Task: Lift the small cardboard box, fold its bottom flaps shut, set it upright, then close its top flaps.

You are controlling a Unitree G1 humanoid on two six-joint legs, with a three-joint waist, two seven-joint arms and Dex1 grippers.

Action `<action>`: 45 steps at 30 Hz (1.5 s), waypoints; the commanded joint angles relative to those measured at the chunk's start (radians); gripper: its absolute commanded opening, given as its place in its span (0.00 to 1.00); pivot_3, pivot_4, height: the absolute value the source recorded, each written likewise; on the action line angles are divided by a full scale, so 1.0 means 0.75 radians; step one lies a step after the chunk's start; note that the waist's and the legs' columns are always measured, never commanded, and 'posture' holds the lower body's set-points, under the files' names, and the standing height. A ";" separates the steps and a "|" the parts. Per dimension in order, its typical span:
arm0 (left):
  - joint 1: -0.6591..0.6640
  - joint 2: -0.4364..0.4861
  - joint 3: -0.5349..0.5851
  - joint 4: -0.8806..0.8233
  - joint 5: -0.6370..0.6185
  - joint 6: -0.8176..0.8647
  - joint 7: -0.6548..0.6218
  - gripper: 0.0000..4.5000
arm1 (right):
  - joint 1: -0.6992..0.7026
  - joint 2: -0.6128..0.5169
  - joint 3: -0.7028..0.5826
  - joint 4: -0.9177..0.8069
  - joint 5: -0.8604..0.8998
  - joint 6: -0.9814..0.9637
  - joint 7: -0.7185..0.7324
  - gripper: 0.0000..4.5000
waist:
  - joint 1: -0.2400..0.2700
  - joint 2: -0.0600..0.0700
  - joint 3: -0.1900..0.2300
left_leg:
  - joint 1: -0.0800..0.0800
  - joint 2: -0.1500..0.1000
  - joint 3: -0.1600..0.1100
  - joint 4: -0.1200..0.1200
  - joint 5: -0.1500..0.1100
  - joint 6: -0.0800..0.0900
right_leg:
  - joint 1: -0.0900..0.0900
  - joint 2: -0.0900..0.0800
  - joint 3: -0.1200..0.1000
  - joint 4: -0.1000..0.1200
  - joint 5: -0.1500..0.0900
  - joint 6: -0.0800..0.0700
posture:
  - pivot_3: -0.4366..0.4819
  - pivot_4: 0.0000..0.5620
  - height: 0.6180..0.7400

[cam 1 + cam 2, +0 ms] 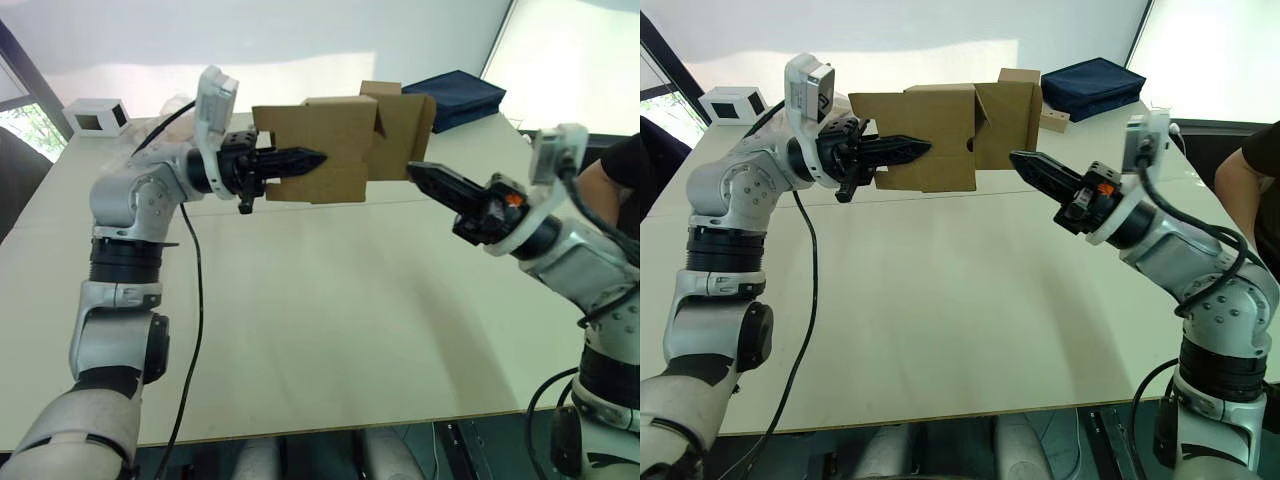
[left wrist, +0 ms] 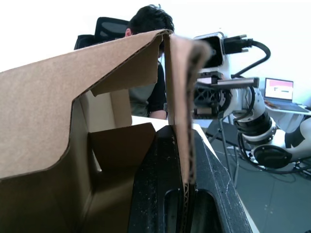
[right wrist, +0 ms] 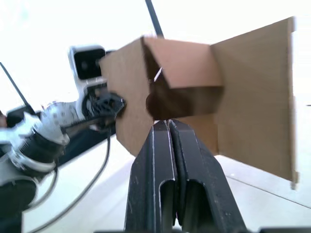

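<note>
Small cardboard box (image 1: 930, 135), held in the air above the far half of the table (image 1: 940, 320). Your left gripper (image 1: 902, 148) is clamped on one wall panel; your right gripper (image 1: 1025, 162), fingers pressed together and empty, points at the open end. Nudge each loose flap (image 1: 1008, 122) inward with that closed tip, keeping the left clamp steady.

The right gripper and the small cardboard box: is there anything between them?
Nothing. In the right eye view the shut right gripper points at the small cardboard box, which the left gripper holds above the table.
</note>
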 commanded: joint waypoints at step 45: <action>-0.042 0.040 0.049 -0.057 -0.156 0.101 0.006 0.00 | -0.098 0.420 -0.028 0.195 0.289 -0.114 -0.109 0.58 | -0.004 0.001 0.000 | 0.000 0.000 0.000 0.000 0.001 -0.002 | 0.000 0.000 0.000 0.001 0.000 0.000 | 0.48 0.27 1.00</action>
